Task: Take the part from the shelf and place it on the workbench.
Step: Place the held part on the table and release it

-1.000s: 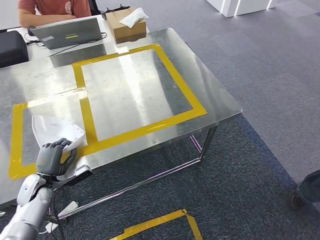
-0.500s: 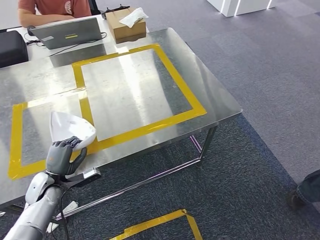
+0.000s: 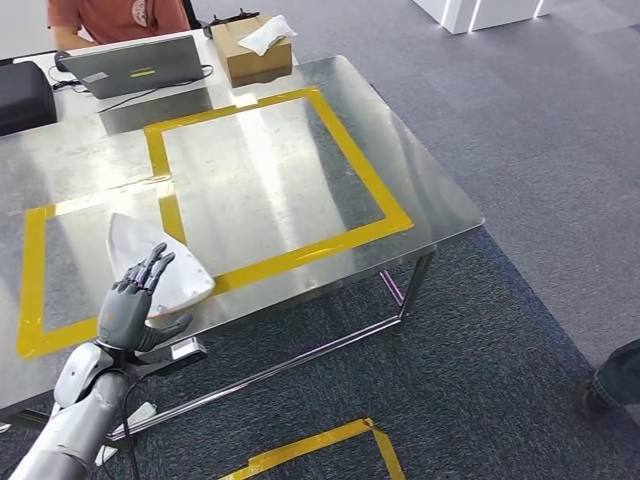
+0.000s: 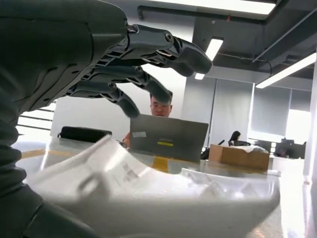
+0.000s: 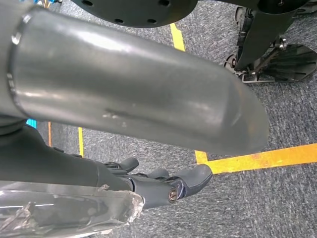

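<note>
From the head view I see the left robot hand raised just over the near edge of the steel worktop, fingers spread wide and holding nothing. The white part in its clear wrapping lies flat on the worktop right in front of that hand, resting across the near yellow tape line where the two marked rectangles meet. In the left wrist view the fingers stand apart above the part, with open air between them and the wrapping. My right robot hand shows in its wrist view hanging over the grey carpet beside a yellow floor line; its dark fingers lie together alongside a piece of clear plastic, and I cannot tell whether it grips that or not. At the far end of the worktop a person sits behind an open laptop, with a cardboard box to one side and a black bag to the other.
</note>
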